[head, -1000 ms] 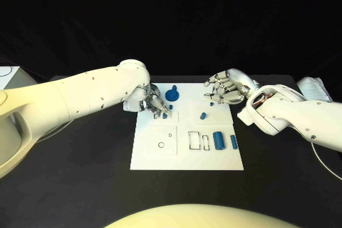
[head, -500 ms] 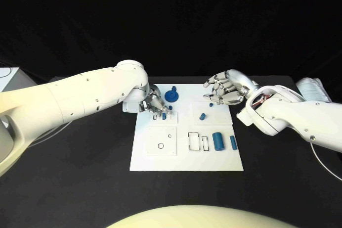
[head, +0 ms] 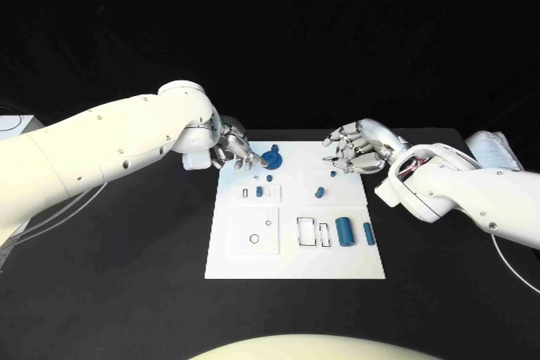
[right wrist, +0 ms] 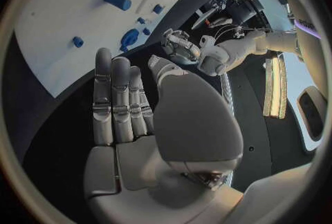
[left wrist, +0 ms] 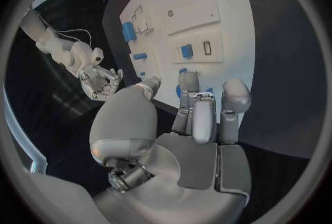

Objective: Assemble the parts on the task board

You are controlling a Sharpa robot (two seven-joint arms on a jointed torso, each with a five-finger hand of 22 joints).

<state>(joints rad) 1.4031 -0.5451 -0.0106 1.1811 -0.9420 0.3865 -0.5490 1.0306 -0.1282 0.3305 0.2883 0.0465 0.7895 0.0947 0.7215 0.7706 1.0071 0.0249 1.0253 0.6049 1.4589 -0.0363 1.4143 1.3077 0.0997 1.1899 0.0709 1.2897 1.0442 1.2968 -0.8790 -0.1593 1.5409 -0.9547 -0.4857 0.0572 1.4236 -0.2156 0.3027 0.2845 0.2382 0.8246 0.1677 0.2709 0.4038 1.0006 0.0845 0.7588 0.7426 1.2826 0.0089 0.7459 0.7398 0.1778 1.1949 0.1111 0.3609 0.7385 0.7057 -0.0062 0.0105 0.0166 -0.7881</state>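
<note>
The left hand (head: 236, 151) is hovering at the far-left corner of the task board (head: 295, 258), fingers apart w/ nothing in them. The round blue part (head: 271, 151) is sitting just beside its fingertips, toward the right hand (head: 354, 147), not clearly touching. The right hand, also holding nothing w/ fingers spread, is farther off. Left is looking nearer, so it's prob. the 1 to reach. No long axis to speak of.

No text, label, brand, number or sign can be read here. The white rectangular task board (head: 295, 254) on the black worktop (head: 135, 282) bears only outlined recesses, with no lettering that can be made out.
</note>
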